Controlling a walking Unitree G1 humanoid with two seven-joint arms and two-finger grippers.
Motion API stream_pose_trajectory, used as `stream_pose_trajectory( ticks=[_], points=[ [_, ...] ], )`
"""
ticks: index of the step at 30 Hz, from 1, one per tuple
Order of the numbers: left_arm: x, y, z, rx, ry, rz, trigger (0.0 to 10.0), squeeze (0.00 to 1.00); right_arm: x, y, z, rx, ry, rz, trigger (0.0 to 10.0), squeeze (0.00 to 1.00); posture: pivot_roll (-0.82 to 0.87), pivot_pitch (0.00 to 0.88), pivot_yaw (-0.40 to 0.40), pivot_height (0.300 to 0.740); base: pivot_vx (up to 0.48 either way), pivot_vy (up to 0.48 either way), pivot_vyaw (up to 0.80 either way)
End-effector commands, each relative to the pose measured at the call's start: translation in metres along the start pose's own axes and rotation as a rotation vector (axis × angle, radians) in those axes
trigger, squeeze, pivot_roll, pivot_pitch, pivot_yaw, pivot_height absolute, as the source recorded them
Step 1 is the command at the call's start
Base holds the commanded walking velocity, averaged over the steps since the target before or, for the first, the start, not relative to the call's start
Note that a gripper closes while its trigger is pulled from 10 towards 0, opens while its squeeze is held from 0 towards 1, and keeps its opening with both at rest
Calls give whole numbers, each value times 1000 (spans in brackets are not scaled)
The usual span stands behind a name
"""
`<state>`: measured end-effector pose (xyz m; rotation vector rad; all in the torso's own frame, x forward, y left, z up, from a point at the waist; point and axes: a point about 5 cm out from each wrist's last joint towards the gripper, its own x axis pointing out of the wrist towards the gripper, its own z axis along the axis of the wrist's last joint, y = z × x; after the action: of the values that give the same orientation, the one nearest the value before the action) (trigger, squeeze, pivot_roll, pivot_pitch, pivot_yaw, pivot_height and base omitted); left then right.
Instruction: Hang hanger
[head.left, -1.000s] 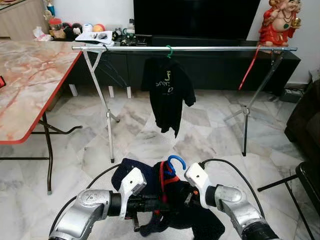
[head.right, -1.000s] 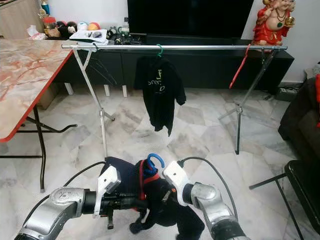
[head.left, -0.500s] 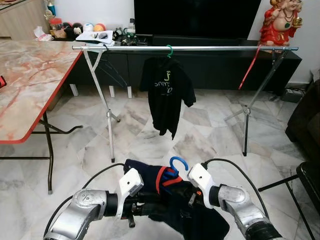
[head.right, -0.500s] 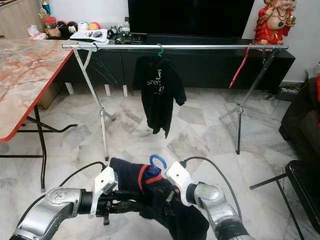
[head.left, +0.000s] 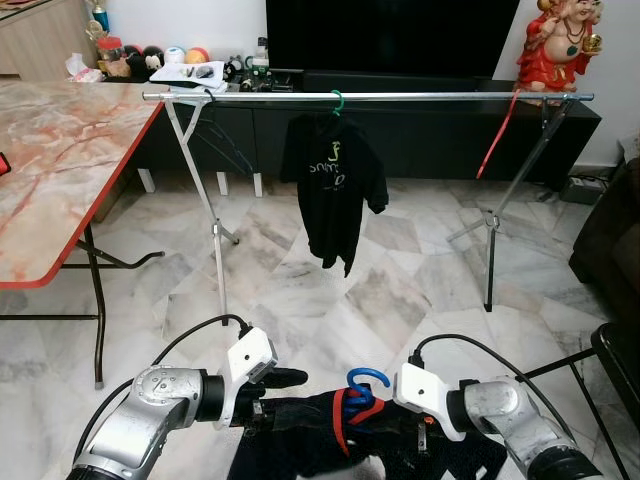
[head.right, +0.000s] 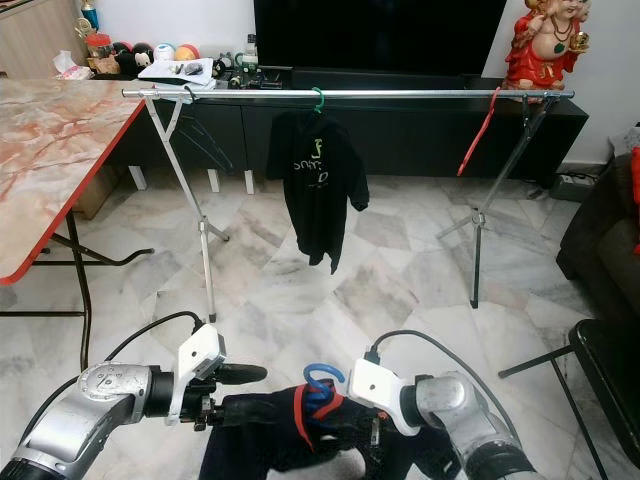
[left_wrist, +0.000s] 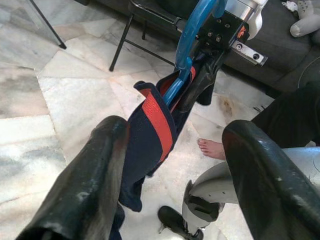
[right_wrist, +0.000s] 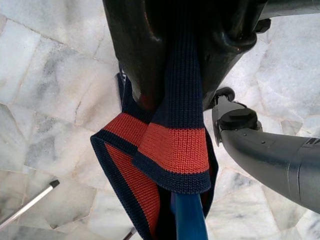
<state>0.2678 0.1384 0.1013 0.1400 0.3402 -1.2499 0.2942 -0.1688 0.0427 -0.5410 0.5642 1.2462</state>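
A blue hanger (head.left: 367, 380) carrying a navy garment (head.left: 330, 445) with a red collar band (left_wrist: 157, 120) hangs low in front of me. My right gripper (right_wrist: 182, 65) is shut on the collar at the hanger's neck. My left gripper (head.left: 275, 395) is open just left of the garment. Its fingers (left_wrist: 100, 170) stand wide apart with the cloth beyond them. Ahead stands a silver clothes rail (head.left: 400, 97). On it hang a black T-shirt (head.left: 333, 180) on a green hanger and a bare red hanger (head.left: 497, 135).
A marble-top table (head.left: 60, 170) with a red edge stands at the left. A dark TV cabinet (head.left: 420, 120) and a red statue (head.left: 560, 45) are behind the rail. A black chair (head.left: 620, 360) is at the right. A person's bare foot (left_wrist: 215, 148) is on the floor nearby.
The right arm and the garment have dropped lower in view. The left gripper's upper finger now sticks out free above the cloth, and the garment has spread out flatter.
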Motion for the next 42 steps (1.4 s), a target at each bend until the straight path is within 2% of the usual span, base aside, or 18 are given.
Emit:
stream_pose_trajectory(
  ticks=[1, 25, 26, 27, 29, 42],
  points=[
    [-1, 1, 5, 34, 3, -5, 10000, 1000, -1, -2, 4, -27, -5, 2, 0, 0, 125, 49, -28, 740, 0, 0, 0],
    [-1, 0, 5, 36, 6, -12, 10000, 1000, -2, -2, 3, -35, -4, 8, 0, 0, 125, 49, -28, 740, 0, 0, 0],
    [10, 4, -5, 42, 36, 21, 10000, 0, -1, 0, 11, -70, -38, 53, 0, 0, 107, 55, -36, 740, 0, 0, 0],
    [24, 7, -17, 54, 76, 53, 10000, 0, 0, 3, 20, -115, -81, 108, 0, 0, 107, 55, -36, 740, 0, 0, 0],
    [27, 7, -19, 57, 85, 58, 10000, 0, 1, 4, 23, -124, -90, 118, 0, 0, 107, 56, -36, 740, 0, 0, 0],
    [32, 6, -24, 76, 104, 0, 10000, 0, 1, 2, 27, -132, -100, 104, 0, 0, 104, 56, -36, 740, 0, 0, 0]
  ],
)
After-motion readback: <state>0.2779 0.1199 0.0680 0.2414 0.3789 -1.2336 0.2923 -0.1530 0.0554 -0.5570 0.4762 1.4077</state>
